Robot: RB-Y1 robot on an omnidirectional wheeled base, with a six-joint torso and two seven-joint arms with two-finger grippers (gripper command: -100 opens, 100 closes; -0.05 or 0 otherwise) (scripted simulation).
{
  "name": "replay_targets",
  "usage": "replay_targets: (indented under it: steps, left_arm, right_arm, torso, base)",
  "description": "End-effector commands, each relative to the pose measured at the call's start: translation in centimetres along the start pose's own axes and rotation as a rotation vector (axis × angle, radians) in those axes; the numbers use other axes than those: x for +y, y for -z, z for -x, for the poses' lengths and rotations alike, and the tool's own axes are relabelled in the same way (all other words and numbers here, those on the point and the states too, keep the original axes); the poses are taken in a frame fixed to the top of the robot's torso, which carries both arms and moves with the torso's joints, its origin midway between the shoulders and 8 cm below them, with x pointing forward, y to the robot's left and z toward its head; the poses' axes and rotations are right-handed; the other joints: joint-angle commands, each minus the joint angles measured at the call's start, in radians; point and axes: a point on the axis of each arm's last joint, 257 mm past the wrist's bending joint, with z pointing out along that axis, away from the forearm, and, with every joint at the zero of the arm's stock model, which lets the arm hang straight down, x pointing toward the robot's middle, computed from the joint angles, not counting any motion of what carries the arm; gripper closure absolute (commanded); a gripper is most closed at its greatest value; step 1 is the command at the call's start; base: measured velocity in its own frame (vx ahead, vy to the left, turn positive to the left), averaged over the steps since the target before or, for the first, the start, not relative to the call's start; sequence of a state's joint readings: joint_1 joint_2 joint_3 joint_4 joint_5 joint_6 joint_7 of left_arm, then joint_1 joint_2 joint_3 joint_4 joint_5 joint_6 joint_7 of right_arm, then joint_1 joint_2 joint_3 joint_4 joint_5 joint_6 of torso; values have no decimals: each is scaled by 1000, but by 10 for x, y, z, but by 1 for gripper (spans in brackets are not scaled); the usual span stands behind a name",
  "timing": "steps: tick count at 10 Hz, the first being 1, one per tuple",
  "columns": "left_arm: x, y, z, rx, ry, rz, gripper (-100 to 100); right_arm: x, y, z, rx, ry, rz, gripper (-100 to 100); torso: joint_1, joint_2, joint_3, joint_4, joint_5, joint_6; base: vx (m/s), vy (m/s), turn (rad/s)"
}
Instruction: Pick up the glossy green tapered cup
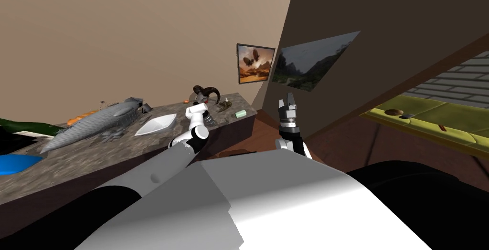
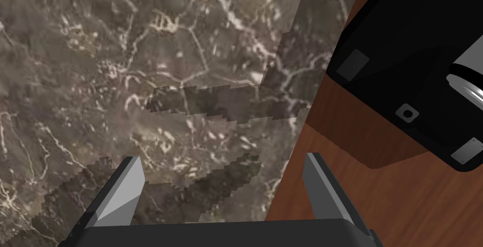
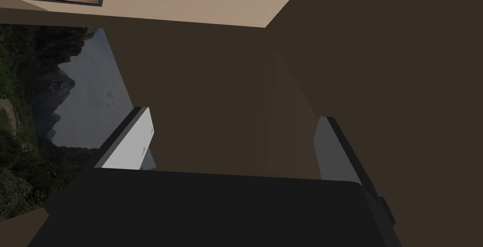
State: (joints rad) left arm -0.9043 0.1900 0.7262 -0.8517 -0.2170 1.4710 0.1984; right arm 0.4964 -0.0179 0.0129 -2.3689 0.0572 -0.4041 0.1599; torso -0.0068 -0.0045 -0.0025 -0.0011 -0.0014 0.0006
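Marble counter (image 1: 95, 161): grey-brown w/ pale veins, runs from near left to far right; wood floor (image 2: 415, 201) shows past its edge.
Cup (image 1: 240, 113): pale green, small, sits on the counter at its far right end, close to the edge; can't tell if upright or on its side.
L gripper (image 2: 222, 157): over the counter by its edge, pointing down at bare marble; just left of the cup, not touching it.
L fingers (image 2: 123, 192): spread apart, nothing btw them; one in front of marble, the other in front of floor.
R gripper (image 3: 234, 114): raised, right of the counter's end, well apart from the cup.
R fingers (image 3: 137, 140): wide apart, holding nothing.
Brown item (image 1: 223, 105): small, on the counter just left of the cup.
Horned object (image 1: 206, 92): dark, on the far side of the counter, beyond the L gripper.
White dish (image 1: 155, 125): boat-shaped, left of the L arm.
Scaly animal figure: grey, long, left of the dish.
Orange bits (image 1: 79, 117): just behind the animal figure.
Blue dish (image 1: 14, 163): at the near left end.
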Motion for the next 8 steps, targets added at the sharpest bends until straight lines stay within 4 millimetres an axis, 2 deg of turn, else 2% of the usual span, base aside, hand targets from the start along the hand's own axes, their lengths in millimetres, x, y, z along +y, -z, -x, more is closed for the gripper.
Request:
replay_targets:
  steps: [1, 3, 4, 6, 8]
  left_arm:
    - [7, 4, -4, -6, -8, 33, -100]
    - [23, 14, -25, -15, -34, 109, -100]
    - [25, 14, -27, -15, -40, 119, -100]
    - [41, 24, -50, -10, -70, 177, -100]
    - [51, 31, -73, 13, -95, 203, -100]
  right_arm:
    - [0, 0, 0, 0, 0, 0, 0]
    - [0, 0, 0, 0, 0, 0, 0]
    - [0, 0, 0, 0, 0, 0, 0]
    - [0, 0, 0, 0, 0, 0, 0]
    - [0, 0, 0, 0, 0, 0, 0]
  torso:
    - [0, 0, 0, 0, 0, 0]
    - [-2, 0, 0, 0, 0, 0]
    - [-7, -2, -1, 0, -2, 0]
    - [-4, -1, -1, 0, -1, 0]
    - [-13, -3, -2, -1, -3, 0]
  base:
    - [59, -69, -60]
    - [94, -133, -140]
    - [105, -131, -58]
    - [95, -140, -164]
    - [146, -251, -184]
